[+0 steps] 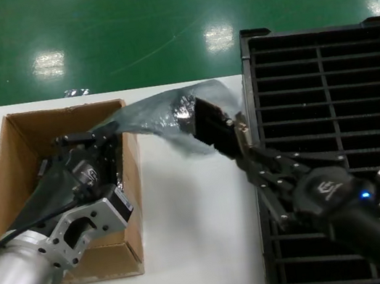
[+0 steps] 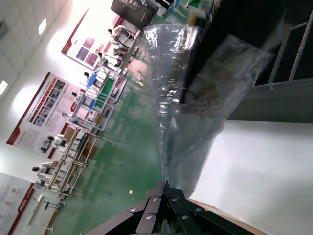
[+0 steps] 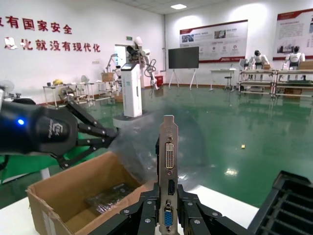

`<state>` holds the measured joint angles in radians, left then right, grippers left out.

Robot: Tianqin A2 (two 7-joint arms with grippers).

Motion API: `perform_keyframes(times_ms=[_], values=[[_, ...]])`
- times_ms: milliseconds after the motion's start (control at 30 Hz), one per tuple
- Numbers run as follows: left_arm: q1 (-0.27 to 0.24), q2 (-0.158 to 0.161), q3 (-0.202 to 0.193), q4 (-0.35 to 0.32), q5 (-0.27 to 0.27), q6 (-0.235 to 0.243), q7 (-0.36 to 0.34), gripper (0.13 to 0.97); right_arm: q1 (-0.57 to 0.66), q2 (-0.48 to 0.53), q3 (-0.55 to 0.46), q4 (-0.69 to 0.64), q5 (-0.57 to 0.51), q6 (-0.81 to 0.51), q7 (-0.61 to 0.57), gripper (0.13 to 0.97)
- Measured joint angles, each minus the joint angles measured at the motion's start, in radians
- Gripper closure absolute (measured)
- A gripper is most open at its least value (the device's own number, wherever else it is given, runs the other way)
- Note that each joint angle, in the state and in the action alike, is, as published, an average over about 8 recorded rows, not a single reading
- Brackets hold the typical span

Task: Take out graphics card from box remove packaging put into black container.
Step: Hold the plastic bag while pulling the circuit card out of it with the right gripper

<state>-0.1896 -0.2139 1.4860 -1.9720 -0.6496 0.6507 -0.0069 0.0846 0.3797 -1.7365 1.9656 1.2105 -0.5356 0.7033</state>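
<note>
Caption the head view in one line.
Left gripper holds the antistatic bag while the graphics card is pulled out by right gripper.

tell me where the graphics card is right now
In the head view the graphics card is held up over the table between the box and the black container, its bracket end clamped in the right hand.

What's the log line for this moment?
left gripper: shut on packaging | right gripper: shut on graphics card | card partly out, between box and black container
</note>
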Motion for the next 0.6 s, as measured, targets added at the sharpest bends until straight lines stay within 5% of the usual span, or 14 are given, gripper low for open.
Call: perform_keyframes(times_ms=[267,600], values=[[0.000,0.000,0.000,0.000,0.000,0.000,0.000,0.958,-0.097,0.095,0.129,0.084,0.100,-0.004,-0.029,0.904],[0.000,0.000,0.000,0.000,0.000,0.000,0.000,0.958,-0.241,0.151,0.268,0.093,0.363,0.020,-0.274,0.904]])
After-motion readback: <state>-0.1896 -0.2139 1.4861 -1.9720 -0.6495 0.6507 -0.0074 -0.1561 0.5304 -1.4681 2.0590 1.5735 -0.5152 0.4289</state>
